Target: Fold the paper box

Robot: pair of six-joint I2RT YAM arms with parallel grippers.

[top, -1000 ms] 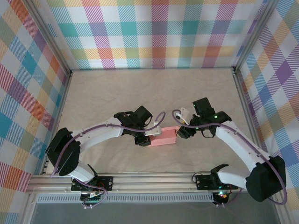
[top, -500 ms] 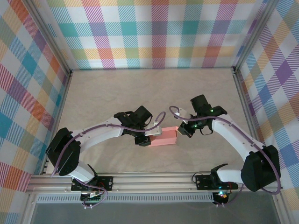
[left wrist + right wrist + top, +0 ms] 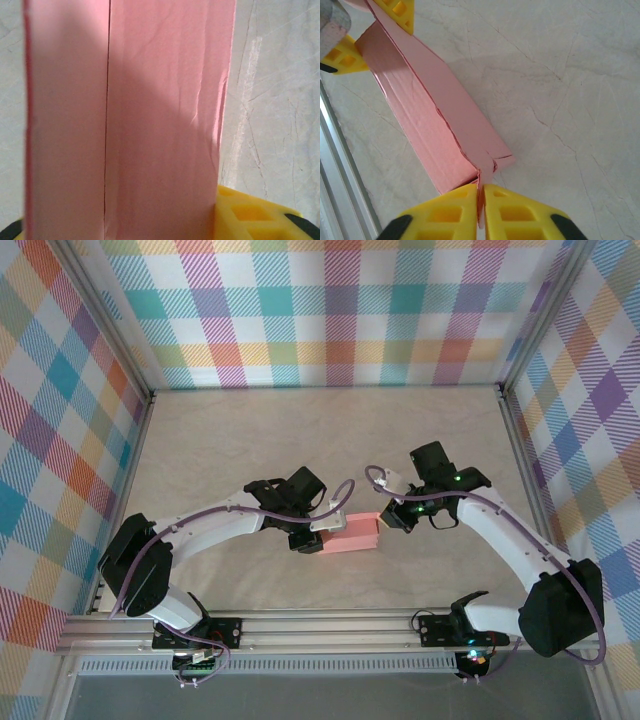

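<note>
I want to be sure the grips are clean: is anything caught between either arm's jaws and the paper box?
Nothing visible is. The right gripper has its jaws pinched directly on a thin card flap at one end of the paper box, and the left gripper holds the opposite end directly.

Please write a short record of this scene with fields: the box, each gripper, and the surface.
box: pink card, folded to an oblong, between the two grippers
left gripper: shut on the box's end nearest the left arm
right gripper: shut on a thin flap at the other end
table: pale, marbled
contact with table: cannot tell
</note>
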